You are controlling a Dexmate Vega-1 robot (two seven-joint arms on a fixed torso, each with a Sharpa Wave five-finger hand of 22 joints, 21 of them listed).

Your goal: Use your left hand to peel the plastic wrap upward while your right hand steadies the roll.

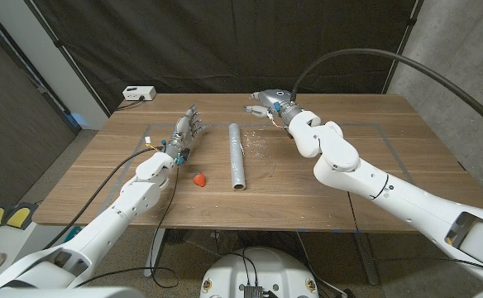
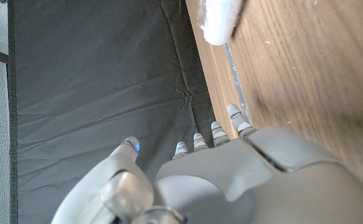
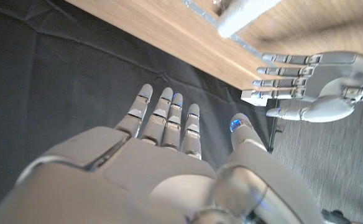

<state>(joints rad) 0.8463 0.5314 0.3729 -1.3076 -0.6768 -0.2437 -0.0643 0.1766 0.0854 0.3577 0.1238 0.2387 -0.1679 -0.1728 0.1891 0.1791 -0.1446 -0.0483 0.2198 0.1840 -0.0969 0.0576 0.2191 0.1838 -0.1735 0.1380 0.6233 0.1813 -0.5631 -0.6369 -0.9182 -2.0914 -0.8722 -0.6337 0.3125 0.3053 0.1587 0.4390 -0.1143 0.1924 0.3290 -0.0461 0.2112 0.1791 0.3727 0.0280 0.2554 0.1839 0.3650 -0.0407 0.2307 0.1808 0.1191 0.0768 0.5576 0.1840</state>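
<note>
Long grey plastic-wrap roll (image 1: 238,156) lies near-to-far between hands. Left hand (image 1: 185,134) closer, fingers straight, empty. Right hand (image 1: 271,105) far, spread, empty.

Both arms have glossy white rounded shells with black cables alongside, ending in the silver-grey left hand (image 1: 187,132) and right hand (image 1: 268,104), fingertips lit blue.

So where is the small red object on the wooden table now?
In the head view, the small red object lies near the table's front edge, between the left hand and the grey plastic wrap roll, touching neither.
</note>
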